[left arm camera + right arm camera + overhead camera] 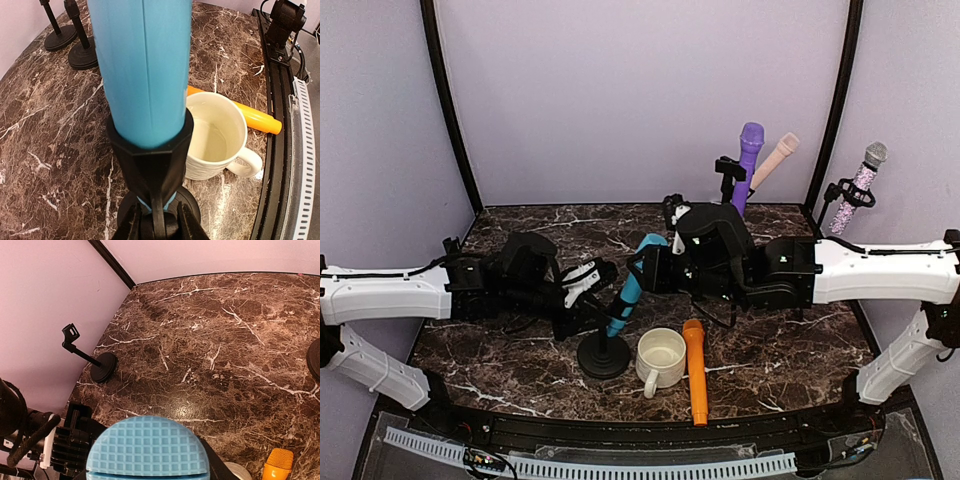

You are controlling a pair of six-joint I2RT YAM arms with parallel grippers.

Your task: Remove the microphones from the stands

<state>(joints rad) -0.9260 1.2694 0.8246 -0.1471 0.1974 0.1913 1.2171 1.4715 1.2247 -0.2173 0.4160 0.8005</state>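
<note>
My left pincer (157, 229) is clamped tight on the thin stem of the stand (603, 357), just under the clip (150, 150). My right pincer (650, 268) is closed around the blue microphone (142, 70) up near its gridded head. That's how the top view reads; my right wrist camera shows only the head itself.

The microphone sits tilted in the clip, its body rising straight above my left fingers and its head leaning toward the right pincer, near the middle of the worktop's (50, 150) front edge.

Here's the danger: if I pull off the microphone's own axis, it could bind in the clip and drag the stand along. The stem is slim, so my left hold might slip and let the base tip. The mug (215, 135) stands just beside that base, with an orange microphone (257, 119) to its right. A lurch there knocks both.
</note>
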